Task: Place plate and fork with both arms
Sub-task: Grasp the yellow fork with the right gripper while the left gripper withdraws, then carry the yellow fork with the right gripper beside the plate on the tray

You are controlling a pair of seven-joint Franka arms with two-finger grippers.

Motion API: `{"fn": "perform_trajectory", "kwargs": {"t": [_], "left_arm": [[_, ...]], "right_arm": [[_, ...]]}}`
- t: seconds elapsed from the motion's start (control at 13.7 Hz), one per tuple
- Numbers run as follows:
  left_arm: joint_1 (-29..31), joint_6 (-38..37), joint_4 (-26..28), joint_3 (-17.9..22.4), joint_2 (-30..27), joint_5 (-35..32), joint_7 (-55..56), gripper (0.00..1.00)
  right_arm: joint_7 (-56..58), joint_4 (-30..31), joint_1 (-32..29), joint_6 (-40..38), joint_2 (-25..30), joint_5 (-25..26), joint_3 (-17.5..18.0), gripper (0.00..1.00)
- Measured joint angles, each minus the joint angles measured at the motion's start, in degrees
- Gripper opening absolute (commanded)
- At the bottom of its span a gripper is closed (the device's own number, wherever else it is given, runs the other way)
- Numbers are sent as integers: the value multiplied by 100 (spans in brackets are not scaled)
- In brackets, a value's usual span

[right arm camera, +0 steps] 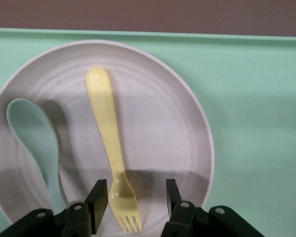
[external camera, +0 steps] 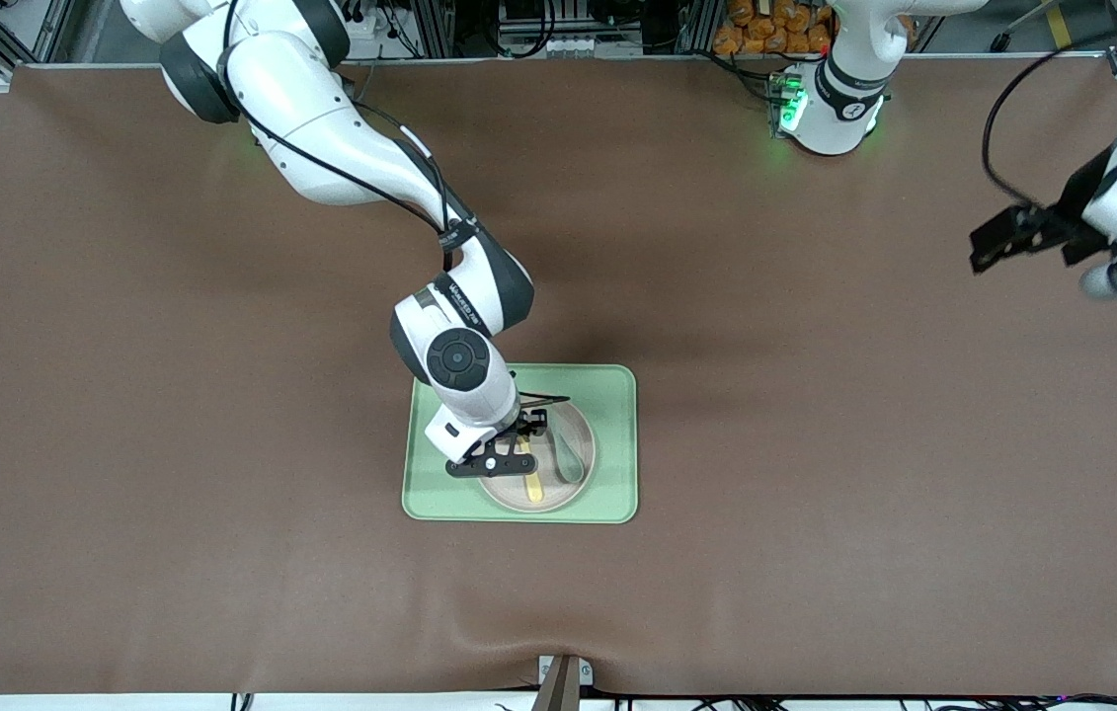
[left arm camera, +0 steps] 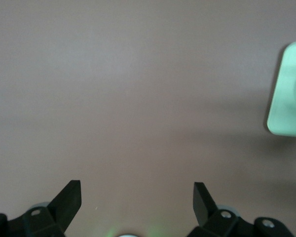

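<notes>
The pale plate (right arm camera: 158, 123) lies on the light-green tray (right arm camera: 251, 98). Flat in the plate rests the pale-yellow fork (right arm camera: 108, 133), tines toward the wrist camera. My right gripper (right arm camera: 136, 195) is low over the plate, with its jaws astride the fork's head. One finger (right arm camera: 99, 197) is at the fork's side and a gap remains on the fork's opposite side. From the front, the gripper (external camera: 518, 449) covers part of the plate (external camera: 518, 499), and the fork's handle (external camera: 533, 484) sticks out. My left gripper (external camera: 981, 249) hangs open and holds nothing, over bare table at the left arm's end.
A muted-green spoon (right arm camera: 37, 138) lies in the plate beside the fork. The tray (external camera: 617, 395) sits mid-table on the brown cloth (external camera: 815, 444). In the left wrist view, two corners of the tray (left arm camera: 286, 98) show past the left gripper (left arm camera: 137, 195).
</notes>
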State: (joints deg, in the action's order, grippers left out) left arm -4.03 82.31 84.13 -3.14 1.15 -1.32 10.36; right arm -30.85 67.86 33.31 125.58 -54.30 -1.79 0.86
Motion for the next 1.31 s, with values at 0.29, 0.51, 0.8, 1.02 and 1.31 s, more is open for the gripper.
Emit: {"fn": "perform_trajectory", "kwargs": {"t": [0.29,0.51,0.8,1.02,1.31], "left_arm": [[-12,-221,261,-31,-577,133,-36,100],[-37,-222,346,-150,-597,150,-37,100],[-47,-222,366,-255,-595,150,-37,100],[-45,-222,387,-273,-532,150,-37,100],[-50,-208,389,-282,-435,150,-184,100]], "right_arm": [[0,-9,30,86,-49,1,0,50],[0,-11,69,94,-68,6,-4,50],[-2,-30,188,147,-154,18,-122,43],[-3,-47,218,148,-173,94,-140,13],[-3,-84,228,143,-173,142,-152,2]]}}
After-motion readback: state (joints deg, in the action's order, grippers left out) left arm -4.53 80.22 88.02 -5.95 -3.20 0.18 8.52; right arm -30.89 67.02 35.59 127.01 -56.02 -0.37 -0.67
